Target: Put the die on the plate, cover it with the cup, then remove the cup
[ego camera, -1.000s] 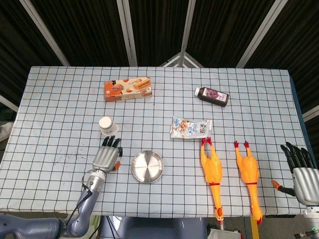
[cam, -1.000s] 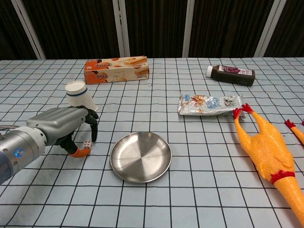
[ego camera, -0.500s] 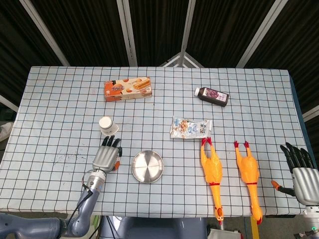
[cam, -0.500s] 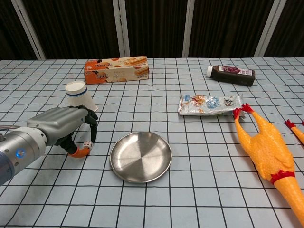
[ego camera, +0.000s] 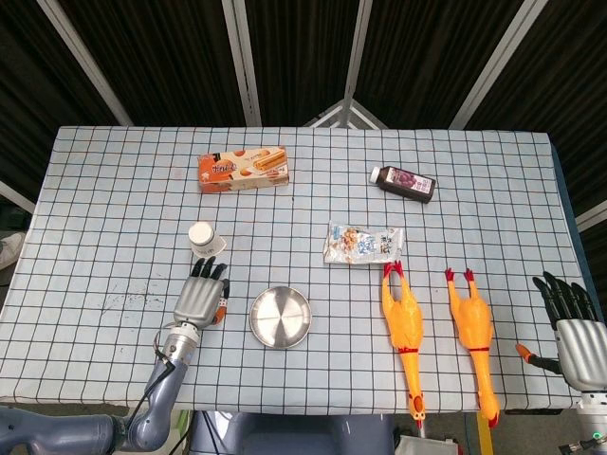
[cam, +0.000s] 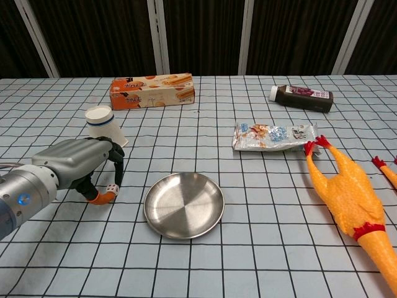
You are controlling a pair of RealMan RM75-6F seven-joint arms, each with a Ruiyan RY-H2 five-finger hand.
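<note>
Legible text: none. Orange biscuit box (cam: 152, 90), near the table's (cam: 205, 261) far edge: printed lettering on its left end, too small to read. Dark bottle (cam: 301, 97), toward the far right corner: label illegible. Snack packet (cam: 273, 136), mid-table: printing illegible. Die (cam: 110, 187): pips visible, count unclear.

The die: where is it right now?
In the chest view the die sits between the left hand's fingers, left of the plate and in front of the cup.
</note>
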